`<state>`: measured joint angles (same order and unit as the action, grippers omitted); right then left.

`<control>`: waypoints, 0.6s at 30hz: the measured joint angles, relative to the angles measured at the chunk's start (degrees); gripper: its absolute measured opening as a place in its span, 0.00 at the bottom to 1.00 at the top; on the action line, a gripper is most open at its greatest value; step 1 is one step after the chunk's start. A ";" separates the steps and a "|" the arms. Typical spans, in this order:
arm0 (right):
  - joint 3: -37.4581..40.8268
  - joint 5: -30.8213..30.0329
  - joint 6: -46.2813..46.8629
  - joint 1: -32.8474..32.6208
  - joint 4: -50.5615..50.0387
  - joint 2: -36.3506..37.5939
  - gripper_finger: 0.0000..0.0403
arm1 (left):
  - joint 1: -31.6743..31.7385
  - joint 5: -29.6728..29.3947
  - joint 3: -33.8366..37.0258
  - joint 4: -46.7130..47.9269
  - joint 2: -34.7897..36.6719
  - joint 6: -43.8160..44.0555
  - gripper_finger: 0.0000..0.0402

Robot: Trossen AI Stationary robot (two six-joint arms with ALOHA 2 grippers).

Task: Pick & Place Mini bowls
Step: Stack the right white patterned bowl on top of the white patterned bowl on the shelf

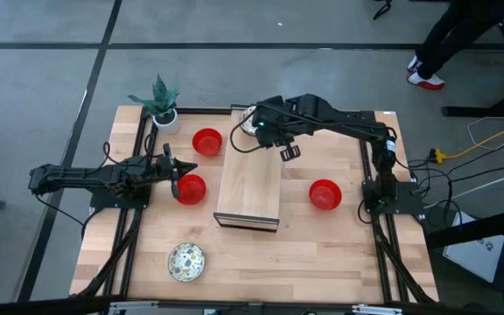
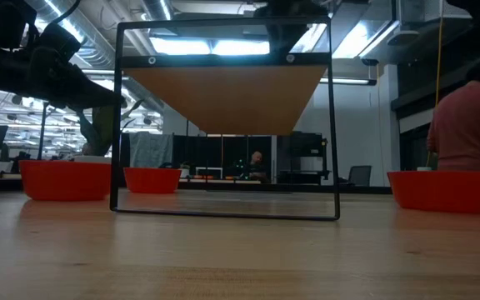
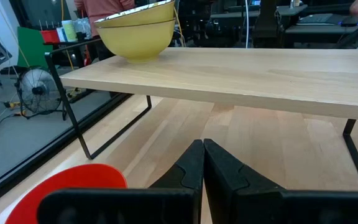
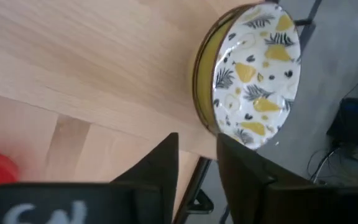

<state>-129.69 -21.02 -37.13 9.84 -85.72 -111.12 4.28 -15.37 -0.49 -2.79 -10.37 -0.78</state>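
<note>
On the raised wooden shelf (image 1: 250, 184) at mid-table, two patterned bowls (image 4: 253, 74) sat stacked at its far end, rims up, nothing seen inside!

The right gripper (image 1: 289, 152) hung above the shelf just beside that stack, its fingers (image 4: 160, 163) parted with nothing between them. The left gripper (image 1: 175, 181), fingers (image 3: 191, 168) pressed together and empty, sat right over a red bowl (image 1: 191, 189) on the table (image 1: 322, 245) left of the shelf. A second red bowl (image 1: 206, 142) stood farther back, near the potted plant (image 1: 163, 103); a third red bowl (image 1: 325, 194) stood right of the shelf. One more patterned bowl (image 1: 185, 262) stood alone at the near left, mouth up. All bowls were upright; the red ones looked empty from above. Being round, none showed a long axis.
</note>
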 joint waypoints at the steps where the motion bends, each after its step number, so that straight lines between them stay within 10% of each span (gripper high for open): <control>1: 0.00 0.01 0.73 -0.09 -0.15 0.41 0.25 | 0.00 0.01 0.00 0.01 -0.02 0.00 0.01; 18: 0.02 0.18 10.89 0.36 0.64 3.44 0.03 | 0.00 -0.01 0.00 0.00 0.00 0.00 0.01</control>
<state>-129.67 -20.84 -26.24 10.20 -85.08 -107.68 4.29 -15.38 -0.49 -2.79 -10.38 -0.78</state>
